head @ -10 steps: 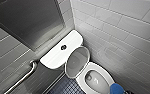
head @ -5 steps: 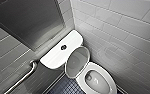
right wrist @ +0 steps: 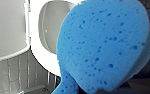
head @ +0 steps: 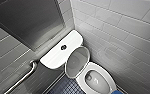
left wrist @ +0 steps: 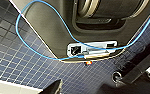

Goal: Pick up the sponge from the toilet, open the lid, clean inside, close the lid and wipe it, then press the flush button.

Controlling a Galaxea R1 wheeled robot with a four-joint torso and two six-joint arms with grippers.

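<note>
1. Sponge (right wrist: 103,45): grasped by the right tool (right wrist: 103,90), which is largely hidden behind it. In the head view it is cut off at the lower edge, beside the bowl's rim.
2. Left tool: open.
3. Lid (head: 77,61): raised against the tank (head: 53,56).
4. Toilet (head: 92,65): set close to the tiled wall (head: 121,37); open floor (head: 66,88) lies on the other side.

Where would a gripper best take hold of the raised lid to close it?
Probably its free upper rim, reached from the bowl side. The lid stands raised before the tank, so its back is hard to reach, while its inner face and top edge lie open to the front.
</note>
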